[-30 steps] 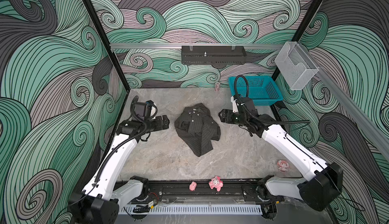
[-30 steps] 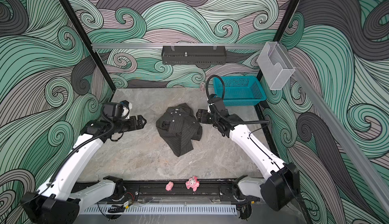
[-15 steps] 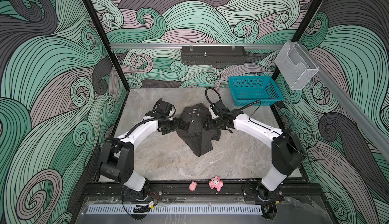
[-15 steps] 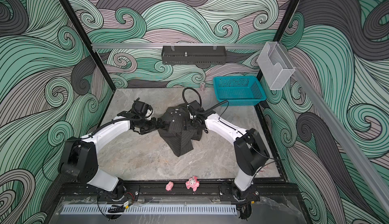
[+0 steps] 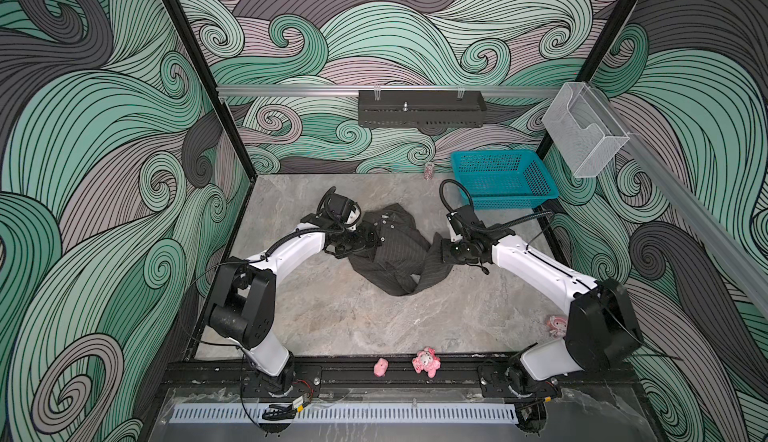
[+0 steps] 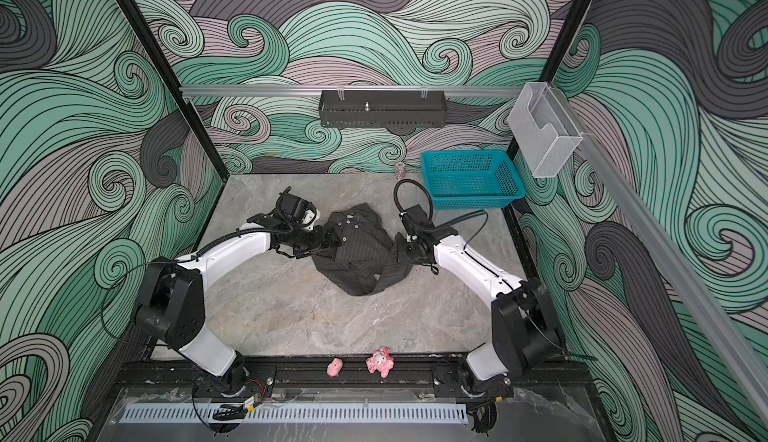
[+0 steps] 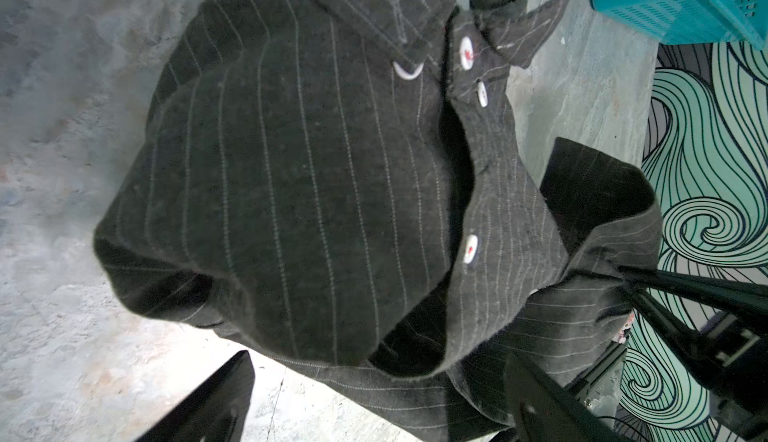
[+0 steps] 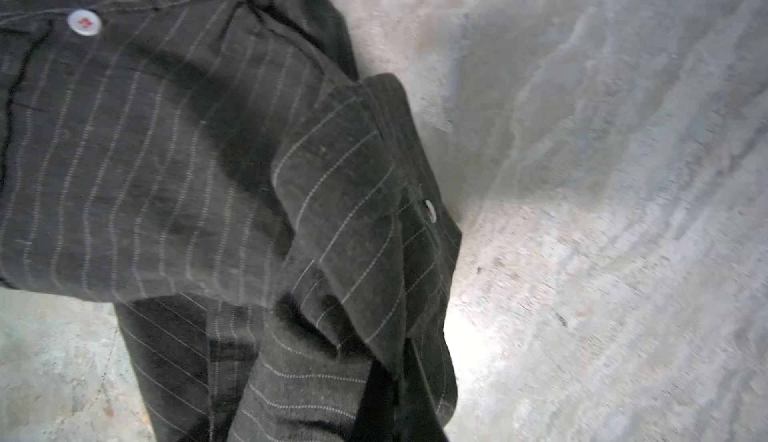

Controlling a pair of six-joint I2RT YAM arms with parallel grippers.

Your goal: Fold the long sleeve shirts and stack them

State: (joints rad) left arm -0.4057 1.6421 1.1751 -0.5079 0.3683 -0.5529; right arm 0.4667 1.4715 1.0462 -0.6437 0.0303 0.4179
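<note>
**Both top views.** The shirt (image 5: 392, 255) lay crumpled on the table (image 5: 332, 319), a little beyond its middle and well apart from the basket (image 5: 490, 154) in the far right corner. A second earlier both arms had stood clear of the heap, one on either side. Half a second earlier both grippers had reached into it. By this moment the right gripper (image 5: 437, 248) had drawn back toward the right. The heap's right flank, compact before, was pulled out with it into a raised fold. The left gripper (image 5: 371, 239) remained at the shirt's left edge, and the far side of the heap had kept its place.

**Arm pose.** The left arm's dark elbow block stood at the near left. Its white forearm sloped away toward the middle, with the wrist low over the cloth. The right arm mirrored this from the near right.

**Left wrist view.** The left gripper's fingers (image 7: 226, 394) stood wide apart, the shirt's edge between them, closed on nothing. The right gripper (image 7: 623, 280), jaws together, was clamped on a bunched fold of the shirt (image 7: 291, 170).

**Right wrist view.** The cloth rose toward the camera, and the fingers could not be made out.
</note>
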